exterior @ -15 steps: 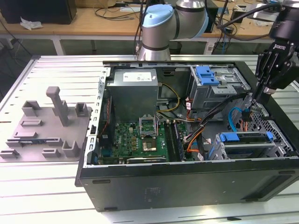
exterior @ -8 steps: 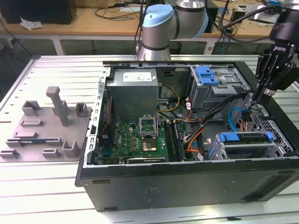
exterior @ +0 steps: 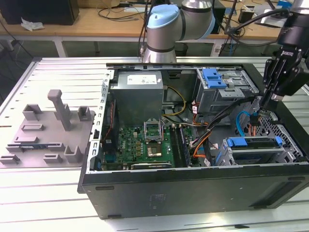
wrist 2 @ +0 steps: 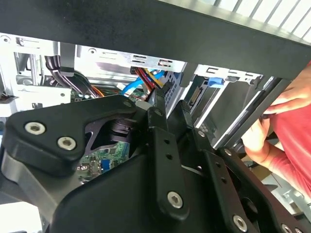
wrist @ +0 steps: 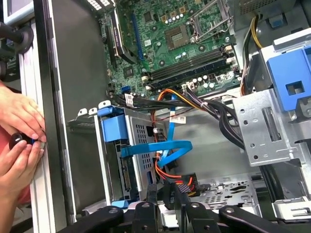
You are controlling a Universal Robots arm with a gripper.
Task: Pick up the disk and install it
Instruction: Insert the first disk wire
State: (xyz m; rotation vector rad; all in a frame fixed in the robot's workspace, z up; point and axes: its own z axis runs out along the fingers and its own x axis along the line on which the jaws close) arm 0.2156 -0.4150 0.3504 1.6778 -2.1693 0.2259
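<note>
The disk [exterior: 252, 142], silver with a blue plastic bracket, sits in the drive cage at the case's front corner, on the exterior view's right. In the first wrist view the disk [wrist: 116, 136] stands on edge in that cage, with a blue flat cable [wrist: 160, 148] looping beside it. My gripper [exterior: 263, 108] hangs just above and behind the cage. Its fingers [wrist: 151, 193] are part open and empty, just by a black cable plug [wrist: 169, 186] with red and orange wires. In the second wrist view the same plug [wrist 2: 164, 90] sits at the fingertips [wrist 2: 158, 104].
The open black case [exterior: 193, 186] holds a grey power-supply box [exterior: 140, 92], a green motherboard [exterior: 145, 142] and an upper cage with a blue latch [exterior: 216, 79]. A person's hands [wrist: 17, 121] hold a small black thing beyond the case. Grey fixtures [exterior: 48, 125] stand on the exterior view's left.
</note>
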